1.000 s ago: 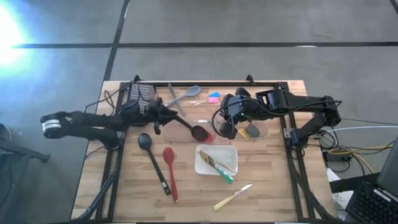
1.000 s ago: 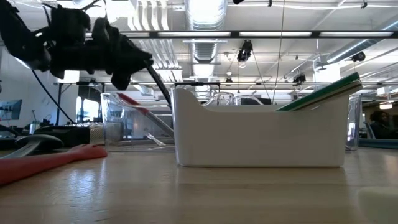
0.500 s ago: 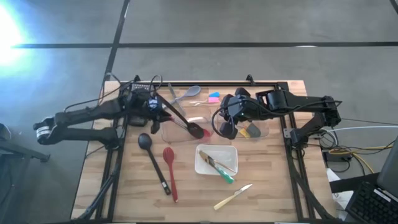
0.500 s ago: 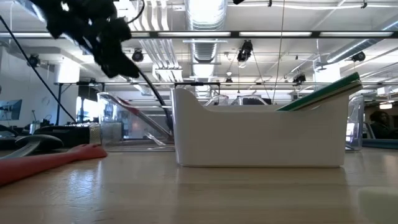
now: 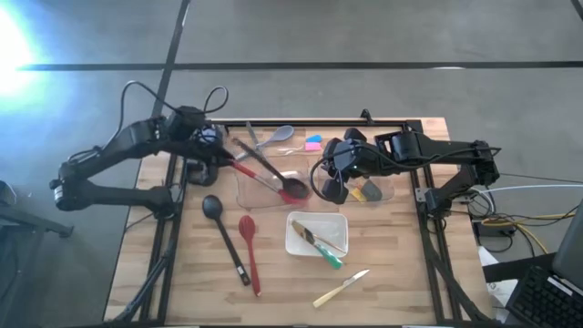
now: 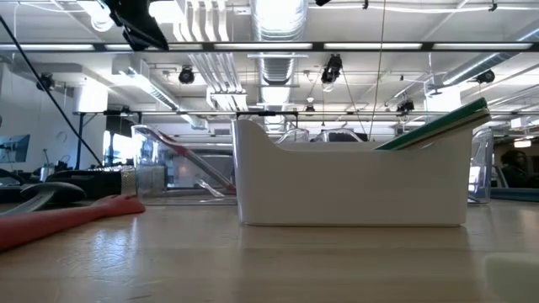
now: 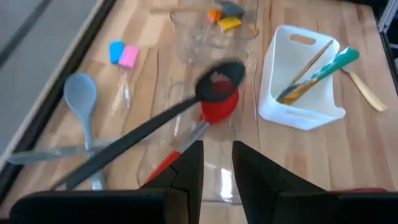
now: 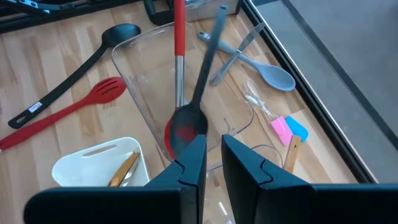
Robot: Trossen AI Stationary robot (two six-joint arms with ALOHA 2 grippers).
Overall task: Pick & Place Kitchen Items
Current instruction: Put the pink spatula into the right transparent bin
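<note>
A black ladle (image 5: 269, 175) lies in the left clear bin (image 5: 248, 197). Its bowl (image 7: 219, 81) rests on a red spoon's bowl (image 7: 219, 109), and its handle leans out over the bin's far-left rim. My left gripper (image 5: 206, 146) is high above the table's far left, open and empty, and also shows in the low view (image 6: 139, 21). My right gripper (image 5: 330, 182) waits over the right clear bin (image 5: 383, 191), its fingers close together and holding nothing.
On the table lie a second black ladle (image 5: 224, 233), a red slotted spoon (image 5: 249, 251), a grey spoon (image 5: 276, 138), tongs (image 5: 255, 146), pink and blue spatulas (image 5: 312, 141) and a pale knife (image 5: 342, 287). A white tray (image 5: 301, 239) holds slim utensils.
My left gripper has let go of the black ladle's handle. It has then gone up and toward the table's far left corner. The ladle has stayed in the left bin, its bowl on the red spoon and its handle over the rim.
</note>
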